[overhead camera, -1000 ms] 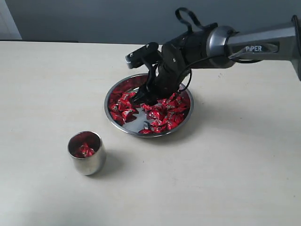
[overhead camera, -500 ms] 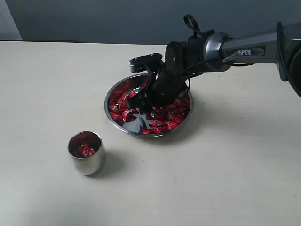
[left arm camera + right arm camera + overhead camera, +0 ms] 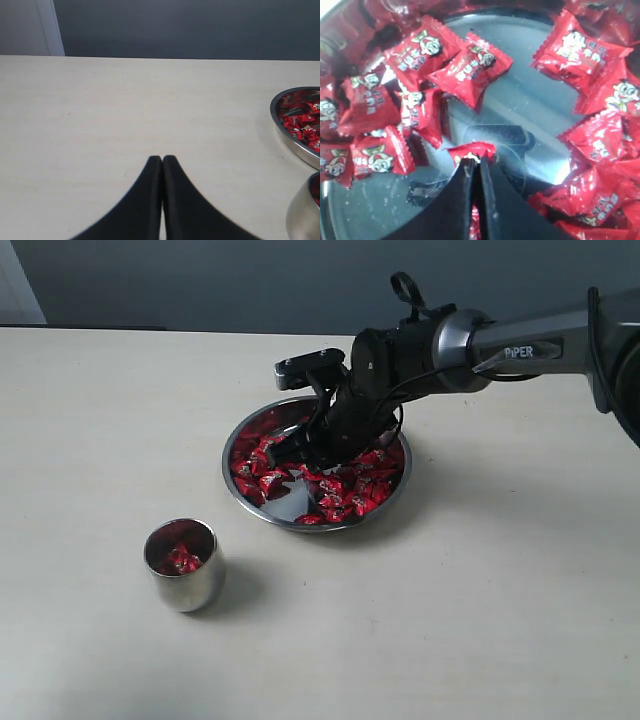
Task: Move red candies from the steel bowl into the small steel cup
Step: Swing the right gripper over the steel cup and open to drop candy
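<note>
One red candy [image 3: 470,149] in right gripper [image 3: 475,164]

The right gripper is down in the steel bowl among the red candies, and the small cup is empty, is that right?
No, the small cup is not empty: the exterior view shows red candies in it. The right gripper is indeed down in the steel bowl.

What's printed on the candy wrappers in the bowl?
Red candies show white cartoon faces and lettering; right wrist view.
</note>
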Robot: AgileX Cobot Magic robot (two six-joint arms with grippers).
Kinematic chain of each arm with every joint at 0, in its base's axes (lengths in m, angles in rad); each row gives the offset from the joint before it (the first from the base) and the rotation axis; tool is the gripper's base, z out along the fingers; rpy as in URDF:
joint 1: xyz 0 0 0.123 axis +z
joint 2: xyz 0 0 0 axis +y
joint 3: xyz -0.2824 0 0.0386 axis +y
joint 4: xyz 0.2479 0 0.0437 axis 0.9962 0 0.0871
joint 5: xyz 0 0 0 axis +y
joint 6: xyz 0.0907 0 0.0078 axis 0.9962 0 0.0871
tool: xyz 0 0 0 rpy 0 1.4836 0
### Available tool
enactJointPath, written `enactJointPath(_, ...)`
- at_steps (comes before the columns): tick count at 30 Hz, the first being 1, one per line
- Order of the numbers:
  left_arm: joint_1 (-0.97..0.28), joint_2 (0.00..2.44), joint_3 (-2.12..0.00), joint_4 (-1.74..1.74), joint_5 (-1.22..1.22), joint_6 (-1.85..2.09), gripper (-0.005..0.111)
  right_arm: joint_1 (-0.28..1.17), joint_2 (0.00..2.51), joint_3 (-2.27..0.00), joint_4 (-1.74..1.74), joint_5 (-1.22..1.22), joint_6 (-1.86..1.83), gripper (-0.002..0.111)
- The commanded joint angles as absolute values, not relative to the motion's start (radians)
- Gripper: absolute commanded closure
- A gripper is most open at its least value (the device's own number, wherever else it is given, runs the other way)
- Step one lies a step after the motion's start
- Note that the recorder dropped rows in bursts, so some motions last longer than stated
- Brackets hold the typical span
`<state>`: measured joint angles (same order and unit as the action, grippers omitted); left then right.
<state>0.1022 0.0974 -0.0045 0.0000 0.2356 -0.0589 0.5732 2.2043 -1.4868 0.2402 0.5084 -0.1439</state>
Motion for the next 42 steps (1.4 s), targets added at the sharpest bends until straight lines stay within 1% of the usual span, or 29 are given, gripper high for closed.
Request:
enactJointPath(1,0.097,0.093,0.0,0.0,0.233,-0.061,0.106,0.57,2.19,-1.492,0.236,0.499,-0.149,0.107)
enactJointPath(10,0.097,0.093,0.0,0.0,0.233,-0.061,0.106,0.585,2.041,-1.492,0.297,0.529,-0.154,0.107)
enactJointPath(12,0.097,0.093,0.0,0.0,0.233,-0.061,0.106,0.612,2.01,-1.492,0.3,0.555,-0.173,0.107)
enactJointPath(16,0.097,0.093,0.0,0.0,0.233,-0.061,0.106,0.714,1.97,-1.492,0.339,0.607,-0.263,0.107)
enactJointPath(19,0.097,0.093,0.0,0.0,0.233,-0.061,0.106,0.827,1.97,-1.49,0.344,0.639,-0.273,0.107)
enactJointPath(21,0.097,0.093,0.0,0.0,0.233,-0.061,0.106,0.871,1.97,-1.49,0.344,0.652,-0.276,0.107)
enactJointPath(25,0.097,0.093,0.0,0.0,0.233,-0.061,0.106,0.912,1.97,-1.49,0.354,0.686,-0.278,0.107)
enactJointPath(30,0.097,0.093,0.0,0.0,0.233,-0.061,0.106,0.919,1.97,-1.49,0.371,0.753,-0.303,0.107)
enactJointPath(31,0.097,0.093,0.0,0.0,0.233,-0.061,0.106,0.919,1.97,-1.49,0.371,0.763,-0.327,0.105)
enactJointPath(32,0.097,0.093,0.0,0.0,0.233,-0.061,0.106,0.919,1.97,-1.49,0.371,0.766,-0.339,0.101)
enactJointPath(33,0.097,0.093,0.0,0.0,0.233,-0.061,0.106,0.919,1.97,-1.49,0.371,0.766,-0.343,0.09)
enactJointPath(34,0.097,0.093,0.0,0.0,0.233,-0.061,0.106,0.919,1.97,-1.49,0.371,0.768,-0.345,0.083)
enactJointPath(35,0.097,0.093,0.0,0.0,0.233,-0.061,0.106,0.919,1.97,-1.49,0.366,0.768,-0.345,0.077)
enactJointPath(36,0.097,0.093,0.0,0.0,0.233,-0.061,0.106,0.919,1.97,-1.49,0.364,0.768,-0.347,0.073)
enactJointPath(38,0.097,0.093,0.0,0.0,0.233,-0.061,0.106,0.919,1.97,-1.49,0.364,0.767,-0.347,0.069)
enactJointPath(42,0.097,0.093,0.0,0.0,0.233,-0.061,0.106,0.907,1.97,-1.49,0.264,0.706,-0.298,0.069)
